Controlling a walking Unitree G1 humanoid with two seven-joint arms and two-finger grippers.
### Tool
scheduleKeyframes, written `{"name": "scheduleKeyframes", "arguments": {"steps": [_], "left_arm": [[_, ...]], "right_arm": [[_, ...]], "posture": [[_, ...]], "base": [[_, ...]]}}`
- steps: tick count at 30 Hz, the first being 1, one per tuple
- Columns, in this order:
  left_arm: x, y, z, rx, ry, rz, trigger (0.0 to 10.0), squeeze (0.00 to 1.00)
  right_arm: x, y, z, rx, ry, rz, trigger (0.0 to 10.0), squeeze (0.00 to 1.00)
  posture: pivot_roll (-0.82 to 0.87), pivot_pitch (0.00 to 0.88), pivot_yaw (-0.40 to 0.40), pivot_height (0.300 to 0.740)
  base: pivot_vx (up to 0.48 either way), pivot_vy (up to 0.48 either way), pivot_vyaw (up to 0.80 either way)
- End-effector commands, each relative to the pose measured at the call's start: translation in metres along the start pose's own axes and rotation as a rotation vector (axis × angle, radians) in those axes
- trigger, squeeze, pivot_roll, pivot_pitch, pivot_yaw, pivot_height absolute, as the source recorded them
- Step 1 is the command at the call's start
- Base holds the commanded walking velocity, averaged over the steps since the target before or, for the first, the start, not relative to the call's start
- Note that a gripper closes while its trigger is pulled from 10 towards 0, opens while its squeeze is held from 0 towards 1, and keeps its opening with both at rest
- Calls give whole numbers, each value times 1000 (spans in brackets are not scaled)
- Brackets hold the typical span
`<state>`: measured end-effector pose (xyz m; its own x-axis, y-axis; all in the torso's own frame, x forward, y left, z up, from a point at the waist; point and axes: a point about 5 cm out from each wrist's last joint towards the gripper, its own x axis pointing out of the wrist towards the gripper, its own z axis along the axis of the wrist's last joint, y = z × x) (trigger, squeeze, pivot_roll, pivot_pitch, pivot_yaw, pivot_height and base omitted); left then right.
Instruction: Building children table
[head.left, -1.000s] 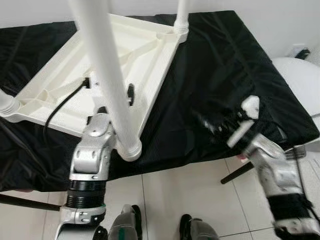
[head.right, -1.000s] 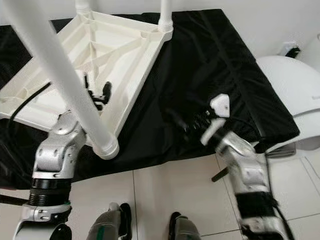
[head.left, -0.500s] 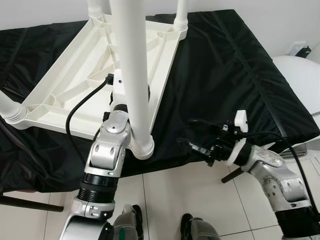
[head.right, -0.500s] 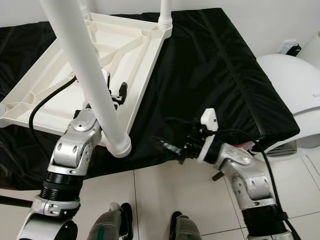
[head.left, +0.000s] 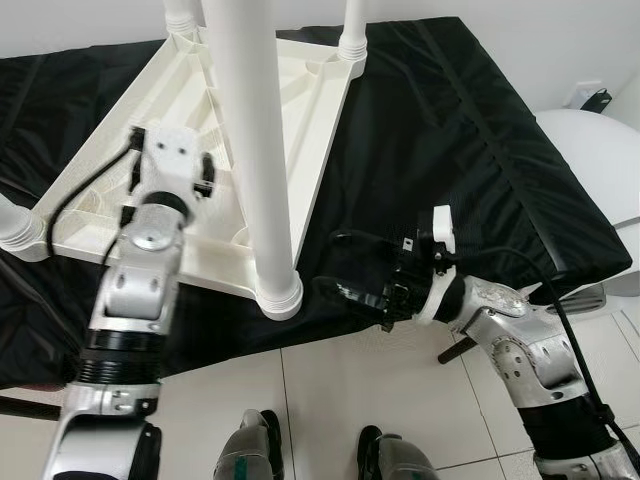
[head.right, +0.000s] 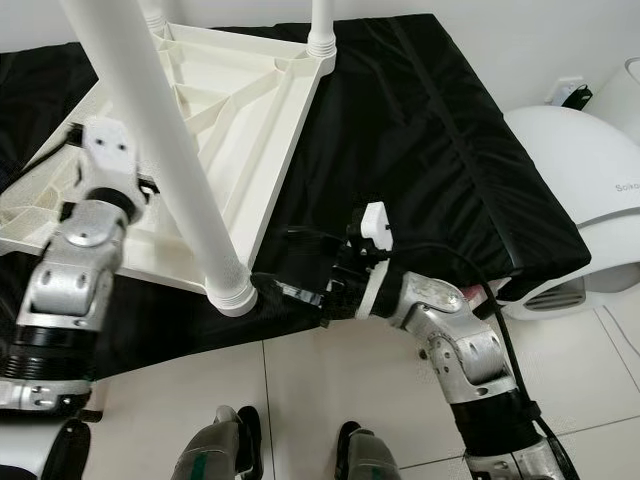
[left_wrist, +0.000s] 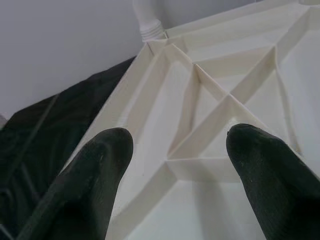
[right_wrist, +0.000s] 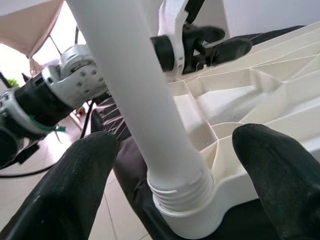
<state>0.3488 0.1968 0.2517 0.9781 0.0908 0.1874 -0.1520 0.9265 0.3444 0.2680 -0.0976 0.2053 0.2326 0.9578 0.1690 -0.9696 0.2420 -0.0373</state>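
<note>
With all legs we can see seated in the upturned table (head.left: 300, 90), right gripper (right_wrist: 165, 165) spread round nearest leg (head.left: 250, 150), left gripper (left_wrist: 175, 150) spread too; prob. tightening & flipping left.

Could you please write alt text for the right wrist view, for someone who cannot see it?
The right gripper, fingers open, brackets the base of a white table leg screwed into a corner of the upturned white table top. Beyond the leg, the left gripper hovers over the ribbed underside.
</note>
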Motion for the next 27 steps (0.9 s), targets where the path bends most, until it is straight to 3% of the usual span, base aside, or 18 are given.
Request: {"name": "scheduleKeyframes", "arguments": {"steps": [1,4,11,14,27], "left_arm": [[0,0,-2,13,1,-5,10000,0],[3,12,1,26,-22,3,10000,0],[4,21,5,26,-35,-1,10000,0],[1,28,4,10,-30,14,10000,0],[-1,21,-1,0,-21,-59,10000,0]], "right_arm": [[2,2,-4,24,4,23,10000,0],[7,-1,-2,20,0,37,10000,0],[13,-5,1,-3,-8,45,10000,0],[23,-7,4,-25,-21,68,10000,0],[48,1,-2,-35,2,237,10000,0]], "posture": [[72,203,-38,740],[76,212,-75,740],[77,218,-87,740],[80,233,-108,740],[88,248,-112,740]], "base": [[0,0,0],[0,0,0],[0,0,0],[0,0,0],[0,0,0]]}}
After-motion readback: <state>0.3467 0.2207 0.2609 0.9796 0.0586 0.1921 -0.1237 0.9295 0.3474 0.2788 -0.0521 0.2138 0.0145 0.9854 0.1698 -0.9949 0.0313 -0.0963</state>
